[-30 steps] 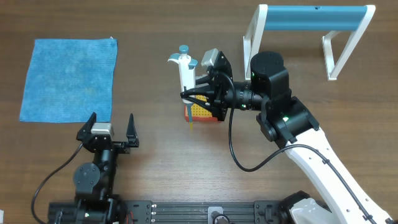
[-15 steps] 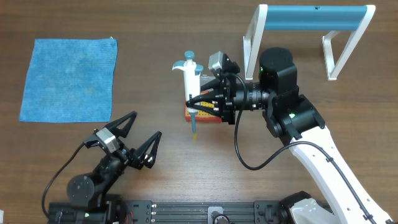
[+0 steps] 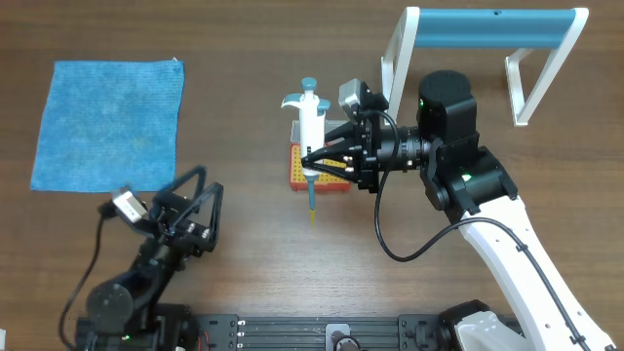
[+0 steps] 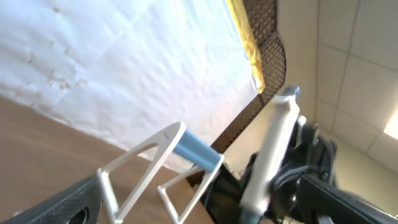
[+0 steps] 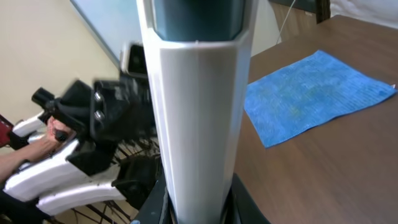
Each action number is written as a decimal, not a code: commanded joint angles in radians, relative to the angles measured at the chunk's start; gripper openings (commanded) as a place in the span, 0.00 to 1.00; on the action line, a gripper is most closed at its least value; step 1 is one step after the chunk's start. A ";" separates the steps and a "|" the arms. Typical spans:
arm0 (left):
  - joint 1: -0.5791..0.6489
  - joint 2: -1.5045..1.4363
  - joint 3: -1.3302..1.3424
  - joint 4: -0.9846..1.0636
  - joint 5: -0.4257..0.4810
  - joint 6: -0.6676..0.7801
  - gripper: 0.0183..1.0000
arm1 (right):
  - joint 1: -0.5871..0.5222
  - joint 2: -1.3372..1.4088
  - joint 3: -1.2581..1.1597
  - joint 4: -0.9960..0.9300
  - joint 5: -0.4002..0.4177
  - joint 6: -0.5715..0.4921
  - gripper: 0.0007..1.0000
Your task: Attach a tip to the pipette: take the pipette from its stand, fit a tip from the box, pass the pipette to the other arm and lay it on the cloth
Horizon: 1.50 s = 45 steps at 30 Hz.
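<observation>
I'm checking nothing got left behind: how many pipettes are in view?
1. The pipette is held in the right gripper, near the tip box, with a tip on its lower end. None seems hidden elsewhere.

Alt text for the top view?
The right tool grips a white pipette, tip fitted, by the tip box mid-table. The left tool sits open at lower left; blue cloth upper left, stand upper right.
</observation>
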 commanded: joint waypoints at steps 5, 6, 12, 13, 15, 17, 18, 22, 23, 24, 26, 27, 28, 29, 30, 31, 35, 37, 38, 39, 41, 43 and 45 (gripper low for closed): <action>-0.005 0.727 0.558 0.130 0.667 0.138 1.00 | -0.004 -0.016 0.016 0.002 -0.058 0.007 0.08; -0.010 0.787 0.604 0.164 0.738 0.127 1.00 | -0.004 -0.016 0.016 0.002 -0.058 0.020 0.07; -0.115 0.953 0.703 0.298 0.803 0.116 1.00 | -0.004 -0.016 0.016 0.113 -0.058 0.157 0.07; -0.124 0.955 0.703 0.307 0.803 0.116 1.00 | -0.004 -0.016 0.016 0.144 -0.058 0.185 0.07; -0.131 0.955 0.703 0.307 0.802 0.116 1.00 | 0.003 -0.016 0.016 0.186 -0.058 0.208 0.07; -0.142 0.955 0.703 0.307 0.793 0.116 1.00 | 0.024 -0.016 0.016 0.214 -0.058 0.208 0.07; -0.149 0.955 0.703 0.307 0.780 0.116 1.00 | 0.037 -0.016 0.016 0.221 -0.058 0.208 0.07; -0.187 0.955 0.703 0.342 0.729 0.124 0.94 | 0.069 -0.016 0.016 0.223 -0.058 0.208 0.07; -0.190 0.955 0.703 0.346 0.724 0.123 0.94 | 0.072 -0.016 0.016 0.223 -0.058 0.208 0.07; -0.190 0.955 0.703 0.345 0.724 0.124 0.92 | 0.076 -0.016 0.016 0.224 -0.058 0.208 0.07; -0.190 0.955 0.703 0.345 0.719 0.124 0.84 | 0.082 -0.016 0.016 0.224 -0.058 0.207 0.08; -0.190 0.955 0.703 0.344 0.717 0.123 0.80 | 0.084 -0.016 0.016 0.224 -0.058 0.207 0.07; -0.190 0.955 0.703 0.344 0.716 0.123 0.78 | 0.085 -0.016 0.016 0.225 -0.057 0.207 0.07; -0.190 0.955 0.703 0.344 0.716 0.123 0.75 | 0.086 -0.016 0.016 0.227 -0.058 0.206 0.07; -0.190 0.955 0.703 0.344 0.716 0.123 0.72 | 0.089 -0.016 0.016 0.229 -0.058 0.204 0.07; -0.190 0.955 0.703 0.344 0.716 0.123 0.67 | 0.093 -0.016 0.016 0.230 -0.057 0.204 0.07; -0.190 0.955 0.703 0.344 0.716 0.123 0.42 | 0.121 -0.016 0.016 0.285 -0.055 0.203 0.07; -0.190 0.955 0.703 0.344 0.716 0.123 0.31 | 0.122 -0.016 0.016 0.288 -0.054 0.204 0.07; -0.190 0.955 0.703 0.344 0.716 0.123 0.23 | 0.122 -0.015 0.016 0.288 -0.054 0.203 0.07; -0.189 0.955 0.703 0.344 0.716 0.123 0.19 | 0.122 -0.014 0.016 0.288 -0.054 0.204 0.07; -0.189 0.955 0.703 0.344 0.716 0.123 0.04 | 0.122 -0.014 0.016 0.288 -0.054 0.204 0.08; -0.189 0.955 0.703 0.344 0.713 0.123 0.01 | 0.122 -0.013 0.016 0.288 -0.054 0.203 0.08; -0.187 0.955 0.703 0.344 0.712 0.124 0.01 | 0.122 -0.010 0.016 0.288 -0.050 0.204 0.51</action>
